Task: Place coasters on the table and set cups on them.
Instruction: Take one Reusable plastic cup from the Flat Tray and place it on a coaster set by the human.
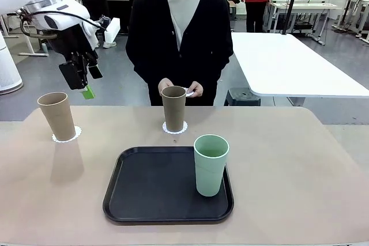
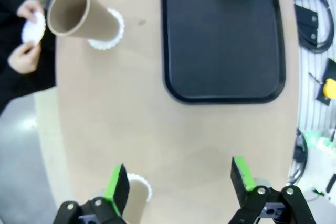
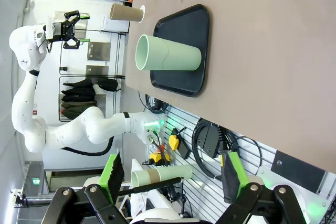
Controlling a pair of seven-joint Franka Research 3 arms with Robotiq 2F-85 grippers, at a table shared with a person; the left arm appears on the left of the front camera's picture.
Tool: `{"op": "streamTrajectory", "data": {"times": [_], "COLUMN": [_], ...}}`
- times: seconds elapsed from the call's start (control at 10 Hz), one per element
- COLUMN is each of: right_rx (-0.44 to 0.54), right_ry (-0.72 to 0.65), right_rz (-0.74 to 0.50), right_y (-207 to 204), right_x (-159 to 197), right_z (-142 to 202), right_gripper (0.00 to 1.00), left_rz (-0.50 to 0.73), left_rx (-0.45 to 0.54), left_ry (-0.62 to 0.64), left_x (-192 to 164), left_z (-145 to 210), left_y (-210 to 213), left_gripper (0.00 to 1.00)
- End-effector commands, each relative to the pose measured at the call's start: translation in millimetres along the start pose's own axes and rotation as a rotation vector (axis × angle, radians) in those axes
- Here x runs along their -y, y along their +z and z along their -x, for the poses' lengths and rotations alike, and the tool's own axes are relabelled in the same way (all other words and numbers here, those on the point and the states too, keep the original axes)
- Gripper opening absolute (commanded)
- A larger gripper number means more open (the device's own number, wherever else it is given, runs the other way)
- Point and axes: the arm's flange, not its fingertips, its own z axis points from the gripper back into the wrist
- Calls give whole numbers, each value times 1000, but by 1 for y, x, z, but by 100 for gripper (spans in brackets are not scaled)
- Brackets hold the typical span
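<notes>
Two tan cups stand on the beige table [image 1: 288,159], each on a lacy white coaster: one at the left [image 1: 57,115] on its coaster [image 1: 67,136], one in the middle [image 1: 173,108] on its coaster [image 1: 174,128]. The mint cup [image 1: 210,165] stands on the black tray [image 1: 150,188]. The person holds another coaster [image 1: 189,92] in both hands behind the middle cup. My left gripper [image 1: 85,84] hangs open above and just right of the left cup [image 2: 134,200], with nothing between its fingers. My right gripper [image 3: 172,174] is open and empty, far from the mint cup [image 3: 168,53].
The person stands at the far edge, hands [image 2: 23,51] close to the middle cup [image 2: 79,14]. A white table [image 1: 288,61] lies behind at the right. Cables and tools [image 2: 315,9] sit off the table's near edge. The tabletop right of the tray is bare.
</notes>
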Motion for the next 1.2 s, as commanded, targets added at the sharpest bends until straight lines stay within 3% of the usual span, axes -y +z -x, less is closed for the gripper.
{"op": "streamTrajectory", "data": {"times": [0.0,0.9,1.0,1.1], "right_rx": [13,13,13,13], "right_ry": [17,17,17,17], "right_rz": [-24,-24,-24,-24], "right_y": [-1,-1,-1,-1], "right_x": [0,0,0,0], "right_z": [-1,-1,-1,-1], "right_gripper": [100,100,100,100], "left_rz": [2,2,-107,-117], "left_rx": [-8,-2,5,90], "left_ry": [-34,-12,244,569], "left_x": [-1,-1,11,42], "left_z": [3,2,19,40], "left_y": [-1,-1,4,-3], "left_gripper": [100,100,100,100]}}
